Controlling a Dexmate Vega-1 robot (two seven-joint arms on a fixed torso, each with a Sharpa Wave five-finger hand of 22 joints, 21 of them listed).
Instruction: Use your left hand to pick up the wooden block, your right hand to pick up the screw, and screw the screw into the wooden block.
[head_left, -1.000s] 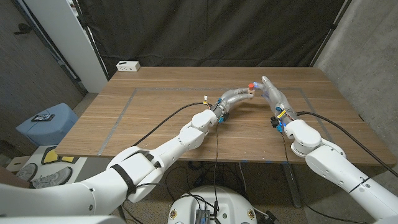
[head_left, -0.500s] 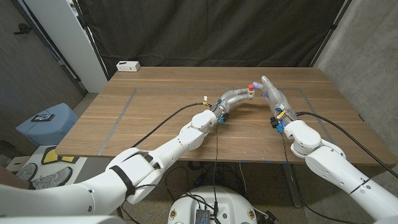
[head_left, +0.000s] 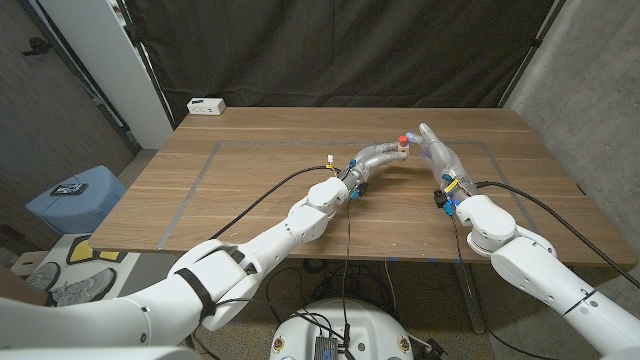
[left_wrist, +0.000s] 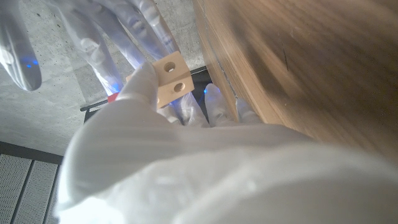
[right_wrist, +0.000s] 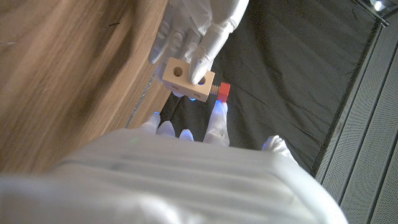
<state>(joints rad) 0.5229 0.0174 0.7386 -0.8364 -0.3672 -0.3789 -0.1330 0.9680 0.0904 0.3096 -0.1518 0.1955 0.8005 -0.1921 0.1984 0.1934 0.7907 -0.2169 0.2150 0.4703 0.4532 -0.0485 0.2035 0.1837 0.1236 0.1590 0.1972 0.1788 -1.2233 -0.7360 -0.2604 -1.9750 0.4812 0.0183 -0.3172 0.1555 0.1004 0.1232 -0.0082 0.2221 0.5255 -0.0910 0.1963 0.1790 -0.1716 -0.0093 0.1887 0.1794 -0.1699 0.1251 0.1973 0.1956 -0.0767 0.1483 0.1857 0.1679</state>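
From my station I see the wooden counter (head_left: 250, 190) spread under both arms, a small white box (head_left: 206, 105) sitting at its far left corner. Above the middle of the far half, my left robot hand (head_left: 378, 156) and right robot hand (head_left: 438, 152) meet in the air. The left robot hand pinches the wooden block (right_wrist: 188, 79) between its fingers (right_wrist: 205, 50), clear of the counter, with two round holes showing on one face. The red-headed screw (right_wrist: 221, 91) already stands in the block's end face, its head just apart from the wood with a little shank showing, so I judge we are in the driving step, not the pick-up. The right robot hand's fingertips (right_wrist: 217, 112) reach right up to the screw head; the hand is open, so they do not pinch it. Next I would need a sure hold on the head, then turn it about the shank's line while the left holds the block steady, so the screw does not tilt or bind.
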